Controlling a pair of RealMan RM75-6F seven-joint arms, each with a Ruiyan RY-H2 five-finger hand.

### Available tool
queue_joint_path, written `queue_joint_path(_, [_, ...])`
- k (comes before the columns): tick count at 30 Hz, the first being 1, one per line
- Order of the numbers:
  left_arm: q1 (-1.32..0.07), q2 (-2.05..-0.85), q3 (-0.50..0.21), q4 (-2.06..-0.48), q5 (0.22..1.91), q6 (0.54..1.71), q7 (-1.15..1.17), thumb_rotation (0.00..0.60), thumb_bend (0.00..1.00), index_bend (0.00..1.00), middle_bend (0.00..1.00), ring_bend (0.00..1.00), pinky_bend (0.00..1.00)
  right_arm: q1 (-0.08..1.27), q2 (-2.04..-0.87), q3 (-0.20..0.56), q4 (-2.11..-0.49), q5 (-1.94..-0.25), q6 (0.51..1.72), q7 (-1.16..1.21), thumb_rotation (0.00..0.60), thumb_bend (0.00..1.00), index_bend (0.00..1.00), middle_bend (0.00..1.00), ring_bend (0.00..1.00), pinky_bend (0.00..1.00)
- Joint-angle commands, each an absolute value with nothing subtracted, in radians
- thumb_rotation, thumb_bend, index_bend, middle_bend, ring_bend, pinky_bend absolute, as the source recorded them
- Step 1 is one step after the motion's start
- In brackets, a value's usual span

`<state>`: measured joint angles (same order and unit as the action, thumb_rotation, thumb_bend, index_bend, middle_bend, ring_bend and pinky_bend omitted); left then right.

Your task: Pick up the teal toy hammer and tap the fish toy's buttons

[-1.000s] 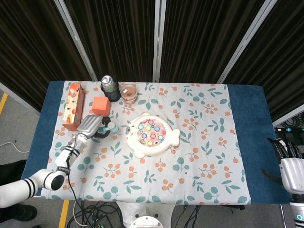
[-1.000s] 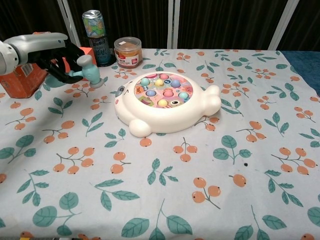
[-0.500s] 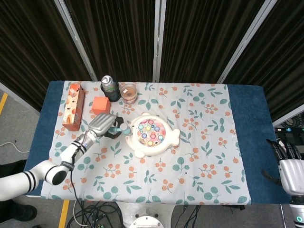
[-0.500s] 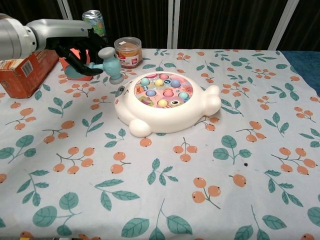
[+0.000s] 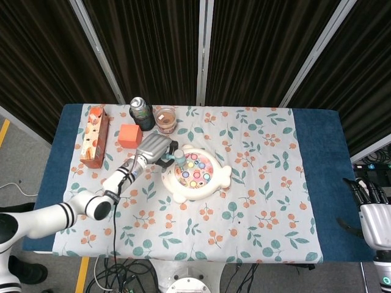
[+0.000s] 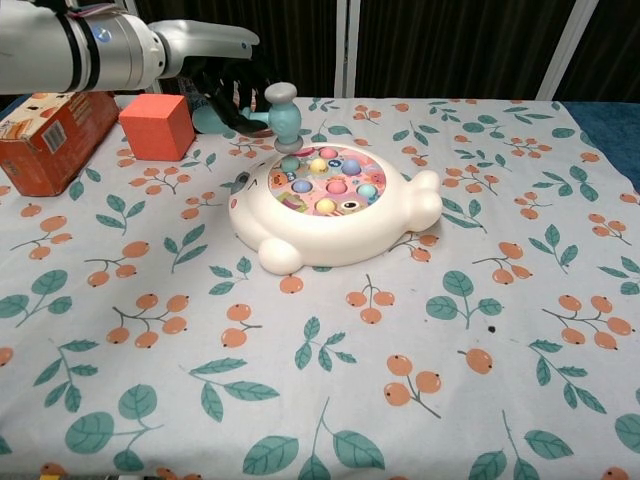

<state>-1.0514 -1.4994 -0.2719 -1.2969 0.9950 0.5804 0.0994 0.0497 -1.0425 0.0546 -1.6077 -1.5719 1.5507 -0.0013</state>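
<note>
My left hand grips the handle of the teal toy hammer. The hammer's head hangs upright over the far left rim of the fish toy, its lower face touching or just above a teal button there. The fish toy is white with a pink top and several coloured buttons. My right hand hangs beyond the table's right edge in the head view, fingers pointing forward and holding nothing.
An orange cube and an orange carton sit at the left. A can and a small jar stand behind the fish toy in the head view. The cloth in front of the fish is bare.
My left hand carried the hammer rightward from beside the orange cube to above the fish toy's left edge. The right hand stayed put.
</note>
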Motion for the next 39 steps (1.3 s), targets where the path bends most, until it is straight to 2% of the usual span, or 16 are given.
queue_joint_path(1, [-1.076,-1.514,-0.26,-1.285,0.956,0.58,0.132,0.6,0.58,0.71,0.59,0.48,0.53,0.051,-1.043,0.056,-1.602,-1.57,1.55,0.005,0.6,0.0,0.11,0.2,0.05,0.11])
queue_joint_path(12, [-1.122,-1.547,-0.218,-1.255,0.864,0.573,0.201,0.6,0.58,0.71,0.59,0.48,0.53,0.052,-1.047,0.055,-1.587,-1.565,1.543,0.023,0.6,0.0,0.11,0.2,0.05,0.11])
queue_joint_path(21, [-1.125,-1.474,-0.229,-1.343,0.843,0.608,0.206,0.6,0.58,0.71,0.59,0.48,0.54,0.048,-1.048,0.057,-1.582,-1.566,1.553,0.029,0.6,0.0,0.11,0.2,0.05,0.11])
queue_joint_path(32, [-1.18,-1.503,-0.165,-1.29,0.767,0.568,0.277,0.6,0.58,0.72,0.59,0.48,0.54,0.046,-1.051,0.054,-1.581,-1.562,1.548,0.03,0.6,0.0,0.11,0.2,0.05,0.11])
queue_joint_path(39, [-1.167,-1.431,-0.174,-1.398,0.777,0.627,0.276,0.6,0.58,0.72,0.59,0.48,0.54,0.043,-1.051,0.056,-1.579,-1.567,1.558,0.033,0.6,0.0,0.11,0.2,0.05,0.11])
